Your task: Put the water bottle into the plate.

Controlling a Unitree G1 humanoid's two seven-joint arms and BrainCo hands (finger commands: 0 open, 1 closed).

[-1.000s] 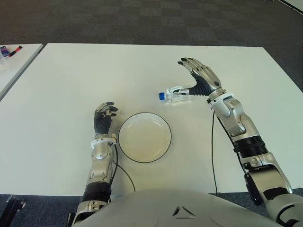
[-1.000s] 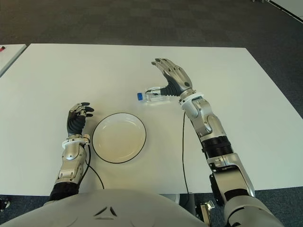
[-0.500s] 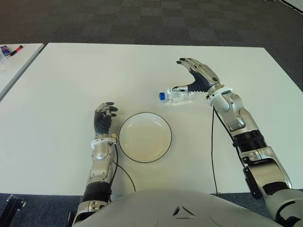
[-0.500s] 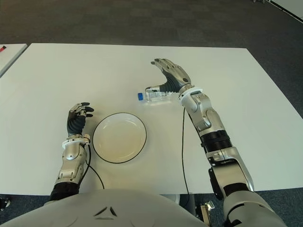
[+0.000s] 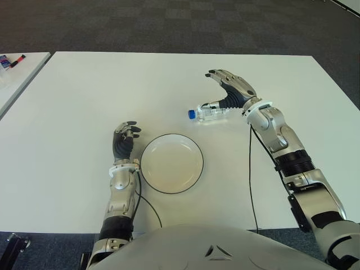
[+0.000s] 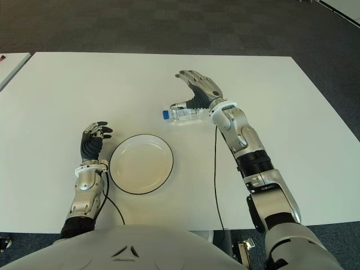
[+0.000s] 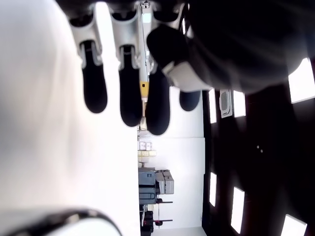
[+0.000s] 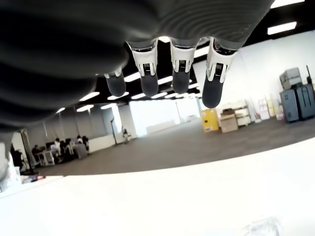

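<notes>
A clear water bottle with a blue cap lies on its side on the white table, cap pointing left. My right hand hovers open over the bottle's base end, its fingers spread and its thumb close beside the bottle, with nothing grasped. The round white plate with a dark rim sits nearer me, left of the bottle and apart from it. My left hand shows just left of the plate, with its fingers curled and holding nothing.
A black cable runs from my right arm down across the table. A second white table with small items stands at the far left, across a narrow gap. Dark carpet lies beyond the far edge.
My right hand has shifted a little to the left and closer over the bottle's base. The bottle, the plate and my left hand have not moved.
</notes>
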